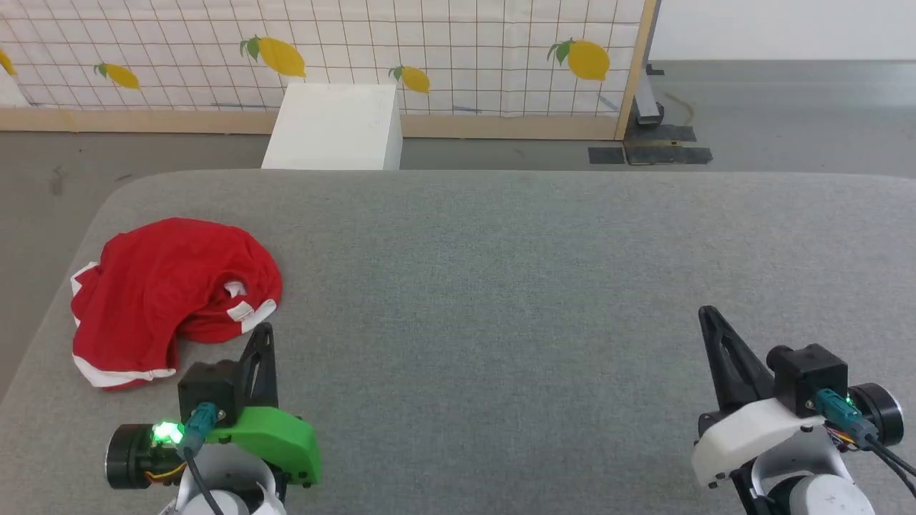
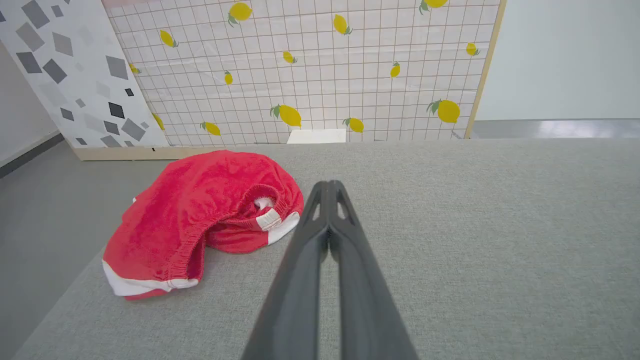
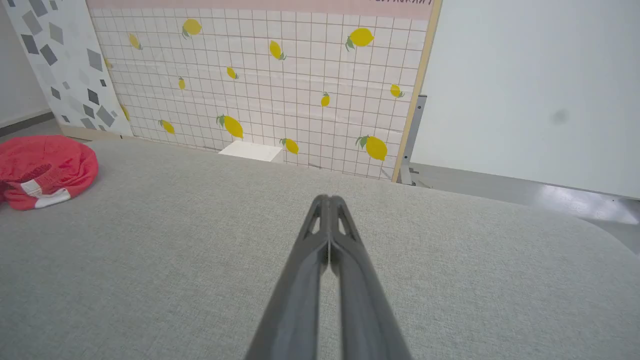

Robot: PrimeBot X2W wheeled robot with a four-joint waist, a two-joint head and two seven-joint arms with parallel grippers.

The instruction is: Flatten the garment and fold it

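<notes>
Both pinched closed, empty: left gripper (image 1: 265,329) just beside crumpled garment (image 1: 164,286), right gripper (image 1: 708,312) well apart from it. Presumably parked clear, awaiting first grab.

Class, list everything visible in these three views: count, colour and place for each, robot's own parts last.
garment: one, bright red with white bands, crumpled on the table's left side.
table: one, grey fabric, across the foreground.
box: one, white, behind the table's far edge.
lemon panel: one, white grid with yellow lemons, behind the box.
patterned panel: one, white with grey shapes, left of the lemon panel.
floor: one, grey, around the table.
left jaws: one pair of dark fingers, shut, beside the garment's near right edge.
right jaws: one pair of dark fingers, shut, over bare table at the right.
</notes>
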